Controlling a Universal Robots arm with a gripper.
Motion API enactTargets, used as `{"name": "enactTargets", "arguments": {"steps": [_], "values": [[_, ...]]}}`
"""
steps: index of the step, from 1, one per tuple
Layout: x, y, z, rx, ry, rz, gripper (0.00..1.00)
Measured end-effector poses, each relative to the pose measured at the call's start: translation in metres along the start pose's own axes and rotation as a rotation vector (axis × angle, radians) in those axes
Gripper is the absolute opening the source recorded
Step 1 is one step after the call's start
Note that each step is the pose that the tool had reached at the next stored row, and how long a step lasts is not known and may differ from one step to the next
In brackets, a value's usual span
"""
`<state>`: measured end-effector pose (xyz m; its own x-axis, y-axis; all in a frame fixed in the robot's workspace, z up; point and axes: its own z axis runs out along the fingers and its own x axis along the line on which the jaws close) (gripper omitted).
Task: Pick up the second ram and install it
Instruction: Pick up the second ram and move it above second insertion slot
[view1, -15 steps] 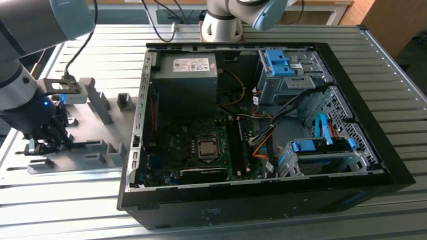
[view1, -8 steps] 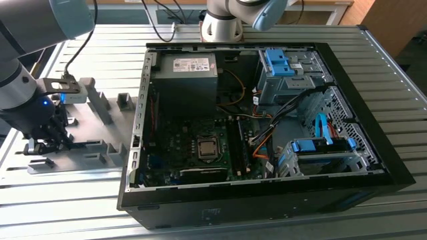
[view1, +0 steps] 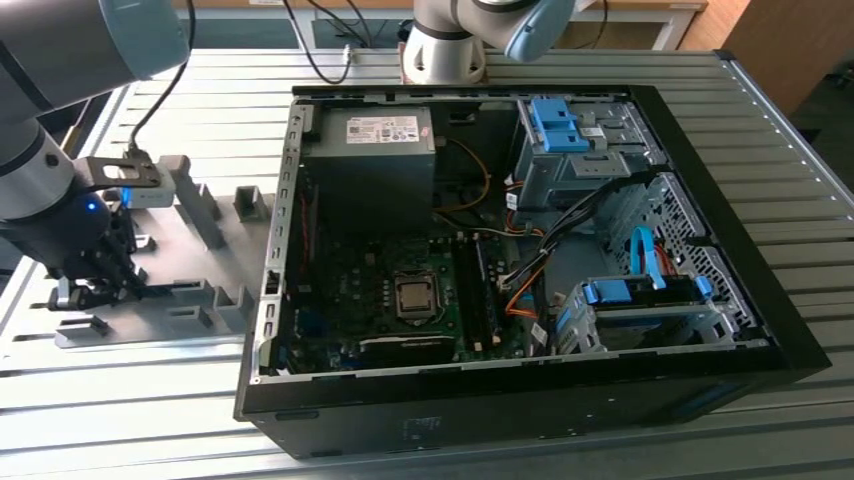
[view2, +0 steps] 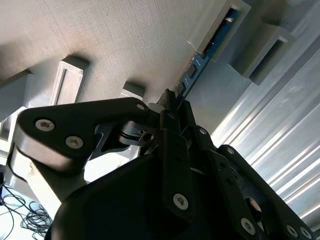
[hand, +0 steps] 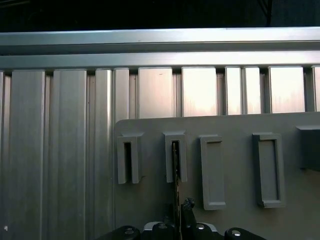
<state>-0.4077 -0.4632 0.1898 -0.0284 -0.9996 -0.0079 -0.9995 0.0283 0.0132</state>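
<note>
The second ram (view2: 197, 67) is a thin bluish board standing on edge, its far end in a narrow pocket of the grey holder plate (view2: 125, 40). In the first wrist view the second ram (hand: 175, 170) shows as a dark thin edge running from that pocket down to my gripper (hand: 180, 212). My gripper (view2: 170, 100) has its black fingers together on the board's near end. In the exterior view my gripper (view1: 96, 290) hangs over the holder plate (view1: 187, 265) at the exterior view's left, outside the computer case (view1: 467, 425).
The open computer case lies on the slatted metal table (view1: 134, 400), with the motherboard's black memory slots (view1: 477, 290) beside the silver processor (view1: 416, 297). Orange and black cables (view1: 527, 280) cross near the slots. Several raised grey pockets (hand: 267, 170) stand on the holder plate (hand: 240, 175).
</note>
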Motion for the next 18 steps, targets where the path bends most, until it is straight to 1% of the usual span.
{"name": "enactTargets", "arguments": {"steps": [4,5,11,15,18], "values": [[0.0000,0.0000,0.0001,0.0000,0.0000,0.000,0.19],[0.0000,0.0000,0.0001,0.0000,0.0000,0.000,0.14],[0.0000,0.0000,0.0001,0.0000,0.0000,-0.003,0.14],[0.0002,0.0000,0.0002,-0.0001,0.0003,-0.029,0.14],[0.0002,0.0000,0.0001,-0.0001,0.0003,-0.032,0.14]]}}
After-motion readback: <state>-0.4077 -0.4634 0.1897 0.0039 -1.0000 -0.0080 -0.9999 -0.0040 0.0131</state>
